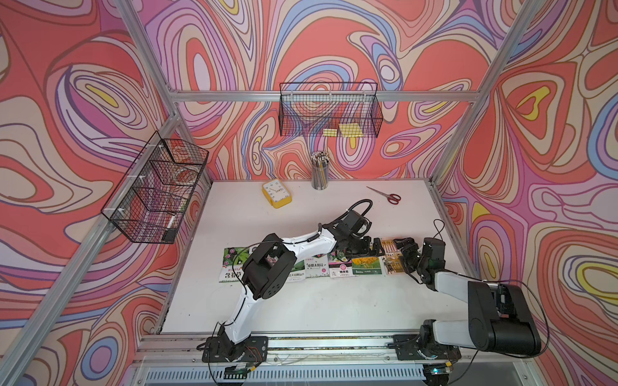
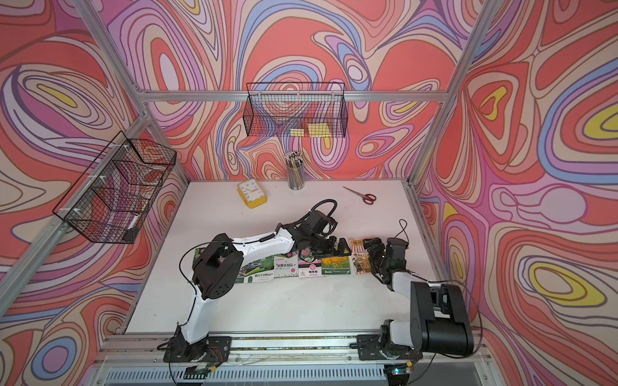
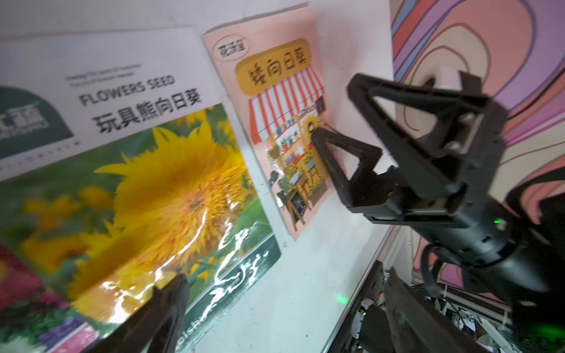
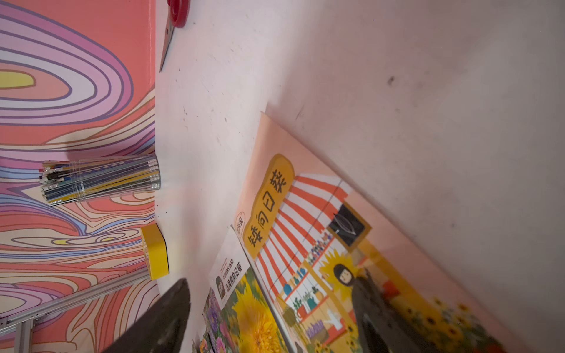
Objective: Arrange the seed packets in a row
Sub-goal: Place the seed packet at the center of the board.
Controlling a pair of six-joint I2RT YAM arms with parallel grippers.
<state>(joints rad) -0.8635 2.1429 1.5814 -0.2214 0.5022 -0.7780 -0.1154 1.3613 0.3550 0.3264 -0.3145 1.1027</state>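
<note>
Several seed packets lie in a row across the white table (image 1: 301,307) in both top views, from a green one (image 1: 232,264) at the left to the sunflower packet (image 1: 366,265) (image 3: 168,183) and the pink shop packet (image 1: 391,257) (image 2: 357,255) (image 3: 281,122) (image 4: 321,229) at the right end. My left gripper (image 1: 374,245) (image 3: 284,308) hovers open over the sunflower packet's far right corner, holding nothing. My right gripper (image 1: 403,249) (image 4: 272,314) is open above the shop packet, with one fingertip (image 3: 318,134) resting on its picture.
A yellow clock (image 1: 277,194), a pencil cup (image 1: 320,173) and red-handled scissors (image 1: 388,195) stand along the back of the table. Wire baskets hang on the back wall (image 1: 329,110) and the left wall (image 1: 157,190). My left arm lies over the row's middle.
</note>
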